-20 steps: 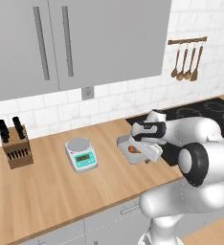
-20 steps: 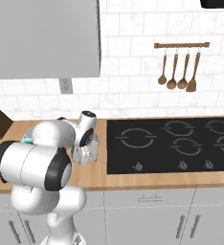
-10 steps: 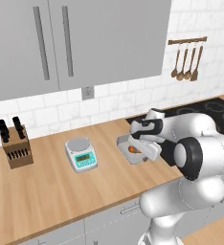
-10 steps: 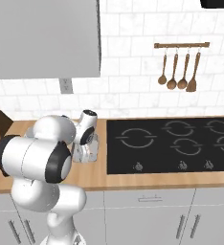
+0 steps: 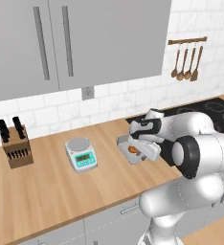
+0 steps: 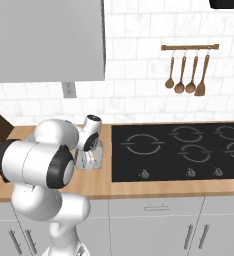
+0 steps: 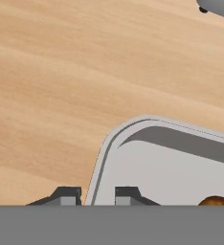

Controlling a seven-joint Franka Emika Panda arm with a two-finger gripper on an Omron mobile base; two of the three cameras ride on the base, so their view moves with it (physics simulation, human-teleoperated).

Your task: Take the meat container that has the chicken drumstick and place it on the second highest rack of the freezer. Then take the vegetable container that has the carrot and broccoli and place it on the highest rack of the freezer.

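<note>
White and bent low at centre frame, the arm sets its gripper (image 7: 97, 195) astride the meat container's (image 5: 135, 150) rim, apparently clamped, the chicken drumstick (image 5: 132, 150) inside.

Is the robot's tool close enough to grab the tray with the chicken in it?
Probably yes. In the hand view the tool sits right at the tray, one fingertip on each side of its rim. Only the rim lies between them. The chicken drumstick stays clear of the fingers. I cannot tell whether they already squeeze the rim.
</note>
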